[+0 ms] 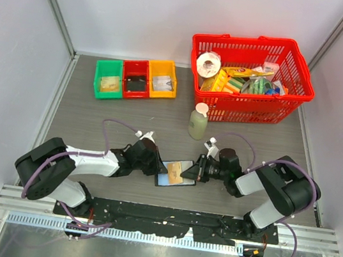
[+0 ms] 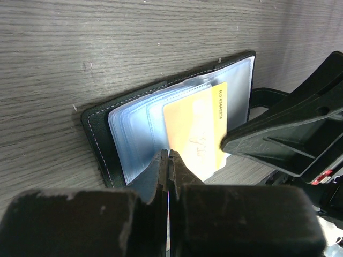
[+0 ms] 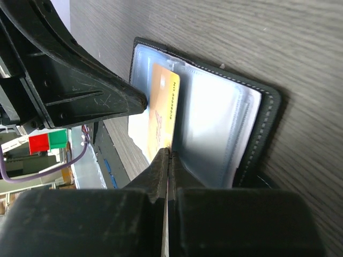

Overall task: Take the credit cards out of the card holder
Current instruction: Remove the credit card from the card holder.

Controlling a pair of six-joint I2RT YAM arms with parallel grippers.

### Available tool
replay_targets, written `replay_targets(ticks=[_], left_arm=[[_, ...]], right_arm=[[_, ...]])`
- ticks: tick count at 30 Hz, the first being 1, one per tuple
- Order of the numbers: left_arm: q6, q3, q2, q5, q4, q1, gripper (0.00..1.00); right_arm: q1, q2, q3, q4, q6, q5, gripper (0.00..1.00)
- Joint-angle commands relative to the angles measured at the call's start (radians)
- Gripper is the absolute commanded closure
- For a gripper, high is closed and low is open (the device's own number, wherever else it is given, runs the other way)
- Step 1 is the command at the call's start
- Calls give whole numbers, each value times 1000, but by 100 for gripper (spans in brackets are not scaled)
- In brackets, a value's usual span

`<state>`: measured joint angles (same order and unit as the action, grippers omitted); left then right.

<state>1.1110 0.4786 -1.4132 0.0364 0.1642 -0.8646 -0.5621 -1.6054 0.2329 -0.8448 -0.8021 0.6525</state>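
Note:
The black card holder (image 1: 164,180) lies open on the table between my two grippers, its pale blue-grey sleeves fanned up (image 2: 134,134). A yellow-orange credit card (image 2: 193,128) stands among the sleeves. It also shows in the right wrist view (image 3: 163,101) and faintly from above (image 1: 177,175). My left gripper (image 2: 169,153) is shut on a sleeve right at the card's left edge. My right gripper (image 3: 168,151) is shut on the card's other long edge. Any other cards are hidden.
A small bottle (image 1: 198,123) stands just behind the holder. A red basket (image 1: 245,110) of groceries is at the back right. Green (image 1: 109,79), red (image 1: 135,79) and orange (image 1: 163,79) trays sit at the back left. The black base rail (image 1: 164,218) runs close in front.

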Motion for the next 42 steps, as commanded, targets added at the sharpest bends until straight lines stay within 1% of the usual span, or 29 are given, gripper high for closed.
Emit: replay_targets(ticks=[1,3,5,8,10,11,13,17,20,21,22,24,25,27,29,30,31,32,33,34,37,38,39,40,41,42], left_arm=[[-19,-34,-39,-55,-115,-2,100],[-22,-32,-40,-53,-115,-2,100],[-22,-31,-40,-55,-117,-2,100],[-27,-28,-36,-52,-120,-2,100],[-31,-25,-32,-53,-121,-4,100],[-31,-21,-30,-52,-121,-2,100],[-30,-18,-32,-50,-120,-2,100],[-28,-17,-36,-44,-114,-2,100],[-25,-17,-38,-43,-109,-2,100],[-25,-17,-38,-41,-109,-2,100],[-25,-17,-36,-43,-109,-2,100],[-22,-21,-30,-44,-112,-2,100],[-22,-21,-26,-46,-114,-2,100],[-22,-23,-13,-49,-124,-2,100],[-28,-24,0,-58,-133,-2,100],[-30,-23,9,-61,-138,-2,100],[-33,-21,17,-64,-141,-2,100],[-34,-21,22,-64,-143,-2,100],[-39,-18,29,-64,-146,-2,100],[-42,-15,37,-66,-150,-2,100],[-68,6,62,-63,-161,-2,100],[-85,17,77,-58,-161,-2,100],[-108,32,94,-55,-195,-2,92],[-138,55,124,-58,-210,-2,77],[-169,80,144,-65,-236,-2,71],[-210,100,170,-69,-258,-2,60]], right_arm=[[42,83,-9,58,58,27,99],[54,111,6,165,95,26,99],[54,130,28,229,128,21,99],[54,137,37,253,138,9,99],[54,121,42,240,130,27,94],[54,104,40,208,115,30,87],[54,81,40,169,95,39,80],[53,39,45,112,70,53,74],[45,-2,51,78,52,64,74],[44,-10,51,53,50,67,74],[44,-20,49,41,38,75,78],[45,-16,43,18,32,81,94],[47,-8,42,29,35,75,99],[60,39,39,113,72,56,99],[82,125,46,255,130,27,99],[94,189,54,376,180,16,99],[100,217,74,435,205,-14,99],[106,279,85,563,258,-31,99],[107,304,110,614,302,-68,99],[107,359,123,706,319,-82,99],[107,447,172,838,372,-128,99],[110,487,183,919,385,-131,99],[108,528,210,953,406,-132,99],[108,547,221,995,415,-131,99],[108,588,242,1009,422,-117,99],[110,610,252,1029,423,-108,99]])
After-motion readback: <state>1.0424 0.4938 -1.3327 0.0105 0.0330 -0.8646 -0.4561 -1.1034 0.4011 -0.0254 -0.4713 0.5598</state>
